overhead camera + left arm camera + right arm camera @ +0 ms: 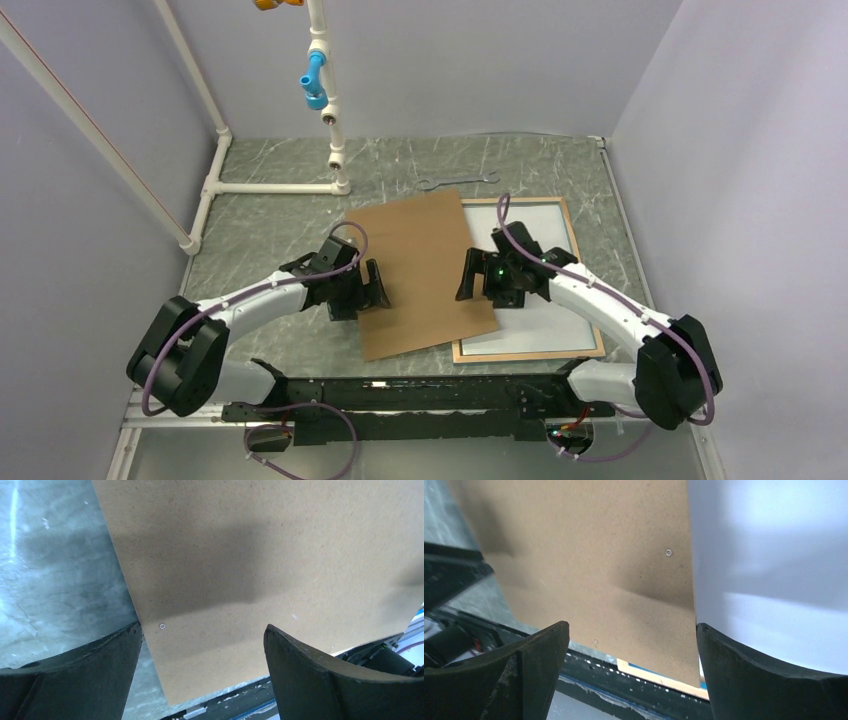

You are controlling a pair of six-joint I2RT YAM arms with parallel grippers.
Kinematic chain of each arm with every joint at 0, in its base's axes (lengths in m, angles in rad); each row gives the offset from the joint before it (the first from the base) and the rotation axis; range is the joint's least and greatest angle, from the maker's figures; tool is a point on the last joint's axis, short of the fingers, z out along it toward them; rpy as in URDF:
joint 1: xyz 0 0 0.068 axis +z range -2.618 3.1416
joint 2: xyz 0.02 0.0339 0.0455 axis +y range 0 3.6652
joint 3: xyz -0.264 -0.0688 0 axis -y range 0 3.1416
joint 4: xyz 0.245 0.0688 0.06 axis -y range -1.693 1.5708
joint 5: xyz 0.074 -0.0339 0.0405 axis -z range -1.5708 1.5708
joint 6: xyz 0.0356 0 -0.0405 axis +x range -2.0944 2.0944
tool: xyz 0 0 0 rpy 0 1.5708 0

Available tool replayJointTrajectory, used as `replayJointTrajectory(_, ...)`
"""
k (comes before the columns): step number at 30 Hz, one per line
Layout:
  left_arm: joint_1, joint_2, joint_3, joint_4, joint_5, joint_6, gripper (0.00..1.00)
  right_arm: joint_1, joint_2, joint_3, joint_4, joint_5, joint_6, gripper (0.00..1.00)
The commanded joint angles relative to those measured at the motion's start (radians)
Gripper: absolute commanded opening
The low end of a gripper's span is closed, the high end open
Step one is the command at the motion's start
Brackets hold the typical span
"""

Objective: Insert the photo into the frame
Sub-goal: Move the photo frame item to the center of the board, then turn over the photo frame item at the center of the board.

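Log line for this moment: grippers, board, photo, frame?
left gripper: open, at backing board left edge | right gripper: open, at its right edge | backing board: skewed, overlapping frame | photo: white side up in frame

No writing, label, brand, number or sign can be read in any view: the flat brown fibreboard sheet is plain, and the white rectangular sheet inside the thin tan wooden frame is blank

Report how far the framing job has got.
Done: the photo, white side up, seems to lie in the frame. In hand: the board, held between the two grippers; left gripper and right gripper stand open at the board's edges. Left: board likely goes over the photo.
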Motion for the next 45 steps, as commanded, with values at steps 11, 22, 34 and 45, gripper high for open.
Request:
replayJointTrajectory(11,-0.003,0.072,0.092,-0.076,0.036,0.019,0.94,-0.277,0.081,0.039,0.145,-0.185,-0.192,0.99)
replayJointTrajectory(22,0.006,0.093,0.083,-0.048,0.055,0.03,0.93,-0.346,0.321,0.062,0.419,-0.508,-0.13,0.92)
replayJointTrajectory(34,0.009,0.096,0.08,-0.034,0.071,0.03,0.93,-0.345,0.314,-0.022,0.649,-0.713,-0.003,0.56)
replayJointTrajectory(45,0.008,0.105,0.072,0.002,0.096,0.02,0.92,-0.282,0.181,-0.099,0.76,-0.774,0.124,0.49)
